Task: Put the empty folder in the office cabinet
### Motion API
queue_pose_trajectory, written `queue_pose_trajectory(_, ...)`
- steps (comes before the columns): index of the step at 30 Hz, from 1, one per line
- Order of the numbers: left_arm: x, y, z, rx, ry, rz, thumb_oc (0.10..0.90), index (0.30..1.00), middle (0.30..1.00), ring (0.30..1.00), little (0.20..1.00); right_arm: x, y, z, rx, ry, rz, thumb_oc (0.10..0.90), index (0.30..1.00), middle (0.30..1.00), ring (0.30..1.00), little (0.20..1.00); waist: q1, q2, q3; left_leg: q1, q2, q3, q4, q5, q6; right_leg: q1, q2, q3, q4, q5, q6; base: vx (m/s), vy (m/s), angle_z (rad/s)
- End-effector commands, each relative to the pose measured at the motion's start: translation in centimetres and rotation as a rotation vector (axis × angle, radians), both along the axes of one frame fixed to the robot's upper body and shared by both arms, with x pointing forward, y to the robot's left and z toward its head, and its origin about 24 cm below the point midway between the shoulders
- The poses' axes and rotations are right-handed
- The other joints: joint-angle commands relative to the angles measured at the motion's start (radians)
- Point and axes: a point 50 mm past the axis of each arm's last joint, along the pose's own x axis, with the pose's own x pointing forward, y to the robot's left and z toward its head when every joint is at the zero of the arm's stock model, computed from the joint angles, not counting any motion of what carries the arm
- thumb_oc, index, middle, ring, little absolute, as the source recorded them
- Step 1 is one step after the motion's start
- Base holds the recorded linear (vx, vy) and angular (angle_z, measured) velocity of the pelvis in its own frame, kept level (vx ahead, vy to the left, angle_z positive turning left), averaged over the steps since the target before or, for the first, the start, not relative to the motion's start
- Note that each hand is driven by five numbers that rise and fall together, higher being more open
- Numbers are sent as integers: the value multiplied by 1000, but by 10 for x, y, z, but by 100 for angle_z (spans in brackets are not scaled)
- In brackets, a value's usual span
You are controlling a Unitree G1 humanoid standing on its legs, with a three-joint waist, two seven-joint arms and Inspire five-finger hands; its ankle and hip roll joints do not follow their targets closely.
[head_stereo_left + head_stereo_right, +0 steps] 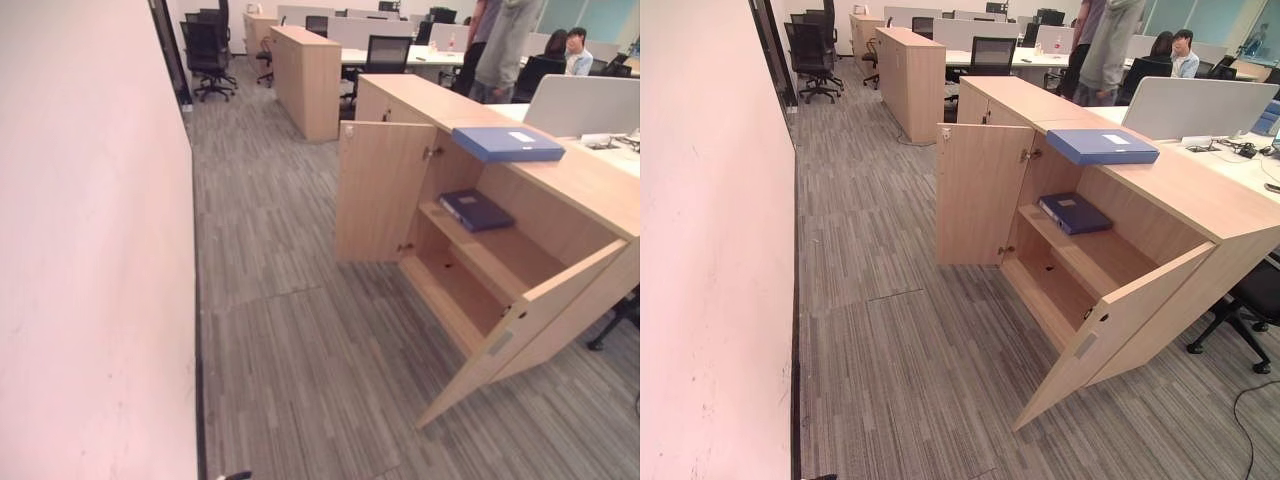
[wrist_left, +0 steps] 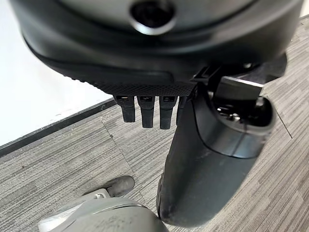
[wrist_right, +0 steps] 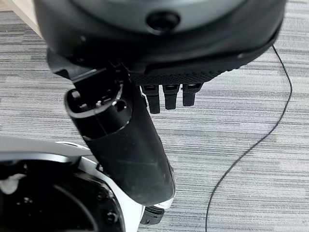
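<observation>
both dark hands, left hand [image 2: 145, 113] and right hand [image 3: 166, 96], hang open over grey carpet [image 1: 290, 330]. flat blue folder [image 1: 507, 143] lies on top of the open wooden cabinet [image 1: 590, 190], right of centre.

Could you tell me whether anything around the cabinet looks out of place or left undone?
One blue folder lies flat on the cabinet top rather than inside, both doors stand wide open, and a darker folder rests on the upper shelf. Nothing looks spilled or damaged.
</observation>
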Motion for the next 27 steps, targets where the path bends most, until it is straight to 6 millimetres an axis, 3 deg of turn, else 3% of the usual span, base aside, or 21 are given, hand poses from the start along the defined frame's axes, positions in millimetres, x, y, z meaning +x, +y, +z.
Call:
queue_pose_trajectory(1,2,-8,-2,-36,4,39,800,900,900,900,900,22,-12,4,-43,-37,80,800,900,900,900,900,-3,-17,24,21,13,8,-9,-104,-33,5,-18,-17,-82,-6,60,0,0,0)
queue_pose_trajectory(11,-2,-11,-4,-92,21,78,800,900,900,900,900,21,-14,4,-40,-20,91,800,900,900,900,900,-6,-9,23,30,12,15,-9,-111,-31,11,-20,-18,-82,-7,62,21,14,-3)
queue_pose_trajectory(16,-10,-13,-6,-118,63,103,800,900,900,900,900,19,-13,3,-35,-8,98,800,900,900,900,900,-8,-2,18,37,10,20,-9,-118,-29,20,-22,-15,-82,-11,64,45,26,-5)
queue_pose_trajectory(18,-22,-14,-8,-133,119,147,800,900,900,900,900,19,-12,3,-31,2,106,800,900,900,900,900,-10,1,13,43,8,21,-9,-122,-28,25,-23,-15,-82,-14,63,42,22,0)
queue_pose_trajectory(27,-29,-17,-10,-152,146,167,800,900,900,900,900,14,-12,3,-28,28,113,800,900,900,900,900,-13,11,5,57,5,24,-9,-132,-25,36,-26,-11,-82,-19,63,43,20,0)
